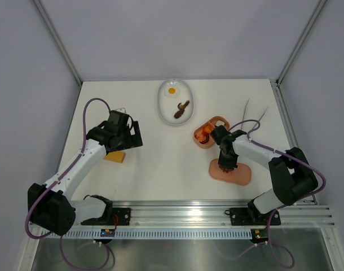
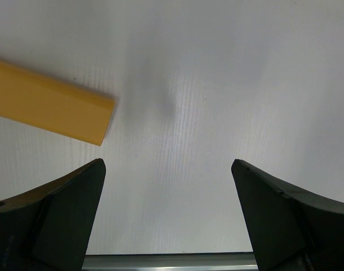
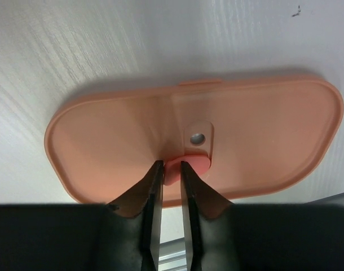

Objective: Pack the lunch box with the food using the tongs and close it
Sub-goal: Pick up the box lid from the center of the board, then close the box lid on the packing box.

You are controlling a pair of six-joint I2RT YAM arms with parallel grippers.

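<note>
**What the cameras can't quite catch**

Top view, centre right: the right arm [image 1: 256, 148] covers half the lunch box [image 1: 217, 119], contents too small to name. Just below, the right end effector [image 1: 226, 165] masks part of the lid [image 1: 242, 174]. Left wrist view: the yellow block [image 2: 48, 107] runs off the left edge. Right wrist view: fingertips [image 3: 156, 180] hide part of the red tab [image 3: 199, 164], so the grip is unclear.

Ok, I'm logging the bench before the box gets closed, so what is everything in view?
lunch box: one, salmon pink, right of centre, orange food inside
lid: one, pink, flat on the table, near right
tongs: one pair, silver, far right
dish: one, white, far centre
fried egg: one, white and yellow, in the dish
brown piece: one, in the dish
block: one, yellow-orange, near left
left gripper: black fingers open over the table
right gripper: black fingers closed on the lid's red tab
</note>
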